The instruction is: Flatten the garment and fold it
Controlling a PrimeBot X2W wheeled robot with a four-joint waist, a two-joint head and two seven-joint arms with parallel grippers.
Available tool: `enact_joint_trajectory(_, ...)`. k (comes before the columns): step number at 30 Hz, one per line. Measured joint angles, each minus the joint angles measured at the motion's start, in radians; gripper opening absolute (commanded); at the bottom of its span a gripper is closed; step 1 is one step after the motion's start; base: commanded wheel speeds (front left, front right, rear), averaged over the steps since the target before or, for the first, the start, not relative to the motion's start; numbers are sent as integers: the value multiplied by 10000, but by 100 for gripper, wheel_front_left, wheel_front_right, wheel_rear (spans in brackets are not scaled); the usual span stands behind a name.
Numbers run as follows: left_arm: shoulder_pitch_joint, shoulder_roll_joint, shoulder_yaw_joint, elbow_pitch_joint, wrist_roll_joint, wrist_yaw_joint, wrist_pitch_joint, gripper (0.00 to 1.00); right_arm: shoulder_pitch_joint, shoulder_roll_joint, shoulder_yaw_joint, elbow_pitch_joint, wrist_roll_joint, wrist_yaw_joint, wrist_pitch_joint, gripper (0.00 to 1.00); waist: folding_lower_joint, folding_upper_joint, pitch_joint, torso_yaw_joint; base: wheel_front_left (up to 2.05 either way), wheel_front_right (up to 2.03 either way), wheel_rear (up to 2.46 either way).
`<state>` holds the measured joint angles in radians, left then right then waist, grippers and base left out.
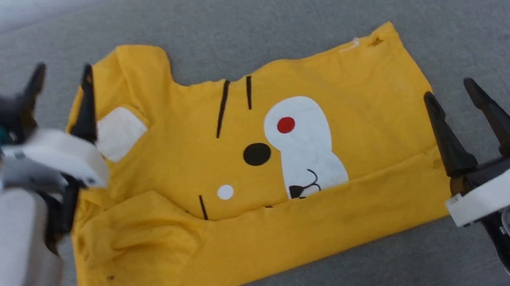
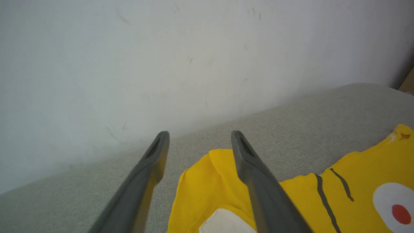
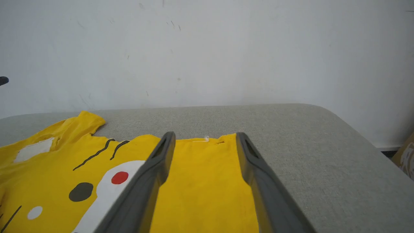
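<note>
The mustard-yellow T-shirt (image 1: 250, 174) lies on the grey cushion with its cartoon face up: white muzzle, red dot, black spots and stripes, and a white square patch (image 1: 119, 132) near its left end. Its near long edge is folded up over the lower part of the print. My left gripper (image 1: 63, 76) hovers open over the shirt's far left sleeve, and in the left wrist view its fingers (image 2: 258, 181) straddle that sleeve tip (image 2: 213, 174). My right gripper (image 1: 451, 91) stands open just off the shirt's right edge, holding nothing. The right wrist view shows the shirt (image 3: 200, 181) between the fingers.
The grey fabric cushion (image 1: 263, 3) reaches past the shirt on all sides. A pale wall (image 3: 207, 48) rises right behind it. The cushion's rounded right edge (image 3: 372, 139) drops off toward a brown box corner (image 3: 408, 155) at floor level.
</note>
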<state>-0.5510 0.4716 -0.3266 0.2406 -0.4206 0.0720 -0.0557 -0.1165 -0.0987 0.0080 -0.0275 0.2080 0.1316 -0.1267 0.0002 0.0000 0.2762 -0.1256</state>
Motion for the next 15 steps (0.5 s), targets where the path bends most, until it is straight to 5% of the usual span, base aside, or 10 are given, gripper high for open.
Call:
enact_joint_trajectory(7, -2481, 430, -268, 1806, -19, -876, 1941, 100, -737, -77, 642, -253, -136, 0, 4, 100, 1, 0, 846, -540, 0, 0, 0)
enact_joint_trajectory(15, -4005, 813, -268, 3225, -378, -1005, 4723, 100, -1241, 58, 1152, -207, -42, 0, -42, 100, 1, 0, 1767, -1239, 0, 0, 0)
